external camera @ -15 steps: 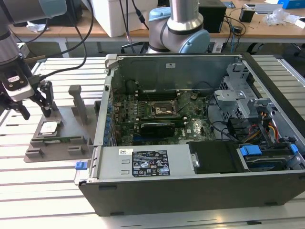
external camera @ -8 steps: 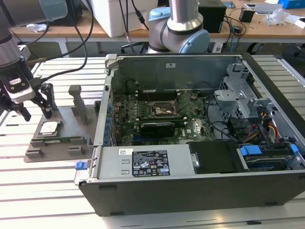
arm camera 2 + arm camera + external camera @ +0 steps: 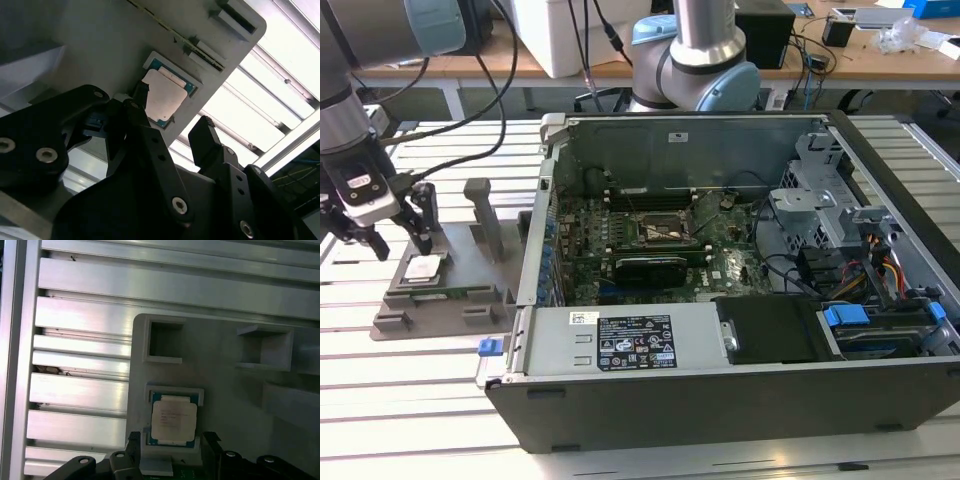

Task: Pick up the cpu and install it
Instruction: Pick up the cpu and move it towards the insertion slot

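First wrist view: silvery square cpu [image 3: 173, 420], teal-rimmed, below spread, empty fingers [image 3: 211, 442].

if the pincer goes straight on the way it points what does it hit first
Probably the cpu in its pocket on the grey holder; the open pincer points at it, though depth is unclear.

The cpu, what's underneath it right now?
The cpu lies in a square pocket of the grey holder, which sits on the slatted table. The pocket floor beneath it is covered.
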{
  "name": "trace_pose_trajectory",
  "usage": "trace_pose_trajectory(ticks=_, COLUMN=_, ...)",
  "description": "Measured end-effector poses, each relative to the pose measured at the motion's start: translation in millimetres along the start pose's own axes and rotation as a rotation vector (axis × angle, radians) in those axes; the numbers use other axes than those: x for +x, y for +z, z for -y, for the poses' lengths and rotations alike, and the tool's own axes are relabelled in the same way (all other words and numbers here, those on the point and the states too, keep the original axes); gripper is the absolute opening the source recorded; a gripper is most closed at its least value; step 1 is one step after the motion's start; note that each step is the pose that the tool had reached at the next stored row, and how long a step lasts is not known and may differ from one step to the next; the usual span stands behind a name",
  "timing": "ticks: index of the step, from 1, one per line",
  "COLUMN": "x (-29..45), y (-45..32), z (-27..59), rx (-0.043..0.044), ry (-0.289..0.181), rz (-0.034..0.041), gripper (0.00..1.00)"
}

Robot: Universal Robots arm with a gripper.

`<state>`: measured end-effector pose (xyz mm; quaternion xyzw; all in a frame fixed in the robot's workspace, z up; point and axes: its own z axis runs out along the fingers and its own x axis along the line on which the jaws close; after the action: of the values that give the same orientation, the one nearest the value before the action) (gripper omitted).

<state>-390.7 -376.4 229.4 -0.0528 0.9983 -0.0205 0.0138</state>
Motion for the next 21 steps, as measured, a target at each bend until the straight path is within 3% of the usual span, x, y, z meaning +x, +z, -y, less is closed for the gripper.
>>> trace_pose_trajectory(ticks=2, x=0.2, y=6.5, z=-0.6, rx=-0.0005, ry=0.0, rz=0.0001, gripper=0.6)
trace_pose_trajectory(ticks=3, x=0.0, y=8.4, z=-0.7, rx=-0.0068, ry=0.0, rz=0.0005, gripper=0.6)
trace_pose_trajectory(ticks=4, x=-0.7, y=8.8, z=-0.6, rx=-0.0307, ry=0.001, rz=0.0032, gripper=0.6)
trace_pose_trajectory(ticks=5, x=-0.9, y=9.0, z=-0.6, rx=-0.0471, ry=0.002, rz=0.0049, gripper=0.6)
trace_pose_trajectory(ticks=6, x=-1.0, y=9.6, z=-0.5, rx=-0.0569, ry=0.002, rz=0.0059, gripper=0.6)
trace_pose_trajectory(ticks=11, x=-4.0, y=19.8, z=-0.5, rx=-0.0527, ry=-0.018, rz=0.004, gripper=0.6)
trace_pose_trajectory(ticks=12, x=-6.6, y=21.0, z=-0.4, rx=-0.0547, ry=-0.018, rz=-0.0037, gripper=0.6)
trace_pose_trajectory(ticks=13, x=-8.5, y=22.1, z=-0.2, rx=-0.0564, ry=-0.018, rz=-0.0179, gripper=0.6)
trace_pose_trajectory(ticks=14, x=-9.1, y=22.6, z=-0.2, rx=-0.0567, ry=-0.018, rz=-0.0211, gripper=0.6)
trace_pose_trajectory(ticks=21, x=-9.1, y=33.7, z=-0.5, rx=-0.057, ry=-0.018, rz=-0.0232, gripper=0.6)
